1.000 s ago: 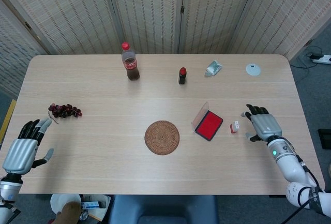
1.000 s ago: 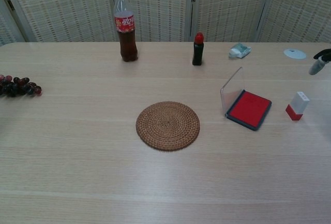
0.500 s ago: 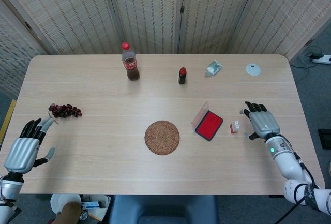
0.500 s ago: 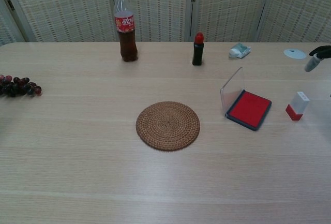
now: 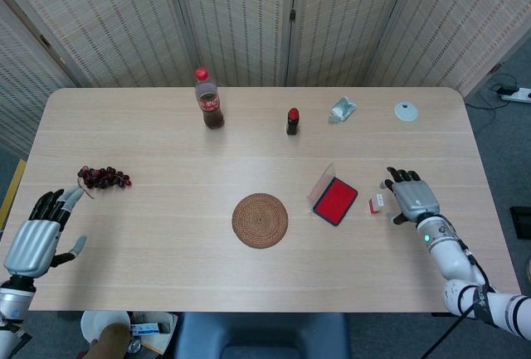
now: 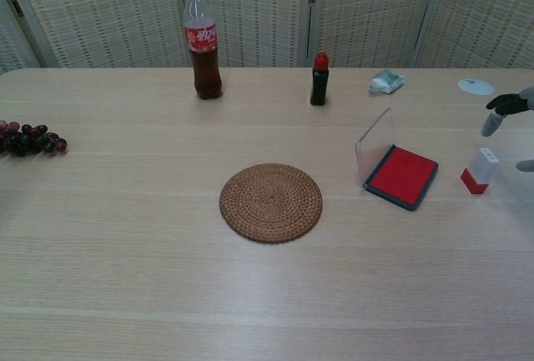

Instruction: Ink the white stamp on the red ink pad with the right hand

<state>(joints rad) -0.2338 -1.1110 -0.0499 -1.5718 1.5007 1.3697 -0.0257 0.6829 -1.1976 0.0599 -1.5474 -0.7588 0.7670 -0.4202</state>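
— Where is your right hand (image 5: 412, 199) at this moment?

— I have it low over the pale wooden table (image 5: 166, 226), just to the right of the small white stamp with the red base (image 5: 376, 202). Its fingers are spread apart and it has hold of nothing. In the chest view only its fingertips (image 6: 499, 103) show at the right edge, above and just beyond the stamp, not touching it.

— And the stamp itself?

— It stands upright on the table, just beside the red ink pad in its dark tray (image 5: 335, 200), on the pad's right. The pad's clear lid (image 6: 375, 142) stands up, open, along its left side.

— Your left hand (image 5: 37, 239)?

— I see it at the near left corner of the table, fingers apart, empty, near the bunch of dark red grapes (image 5: 103, 177).

— What else is on the table?

— A round woven rattan coaster (image 5: 260, 220) sits near the middle. Along the far side stand a cola bottle with a red cap (image 5: 208, 99) and a small dark bottle with a red cap (image 5: 292, 121).
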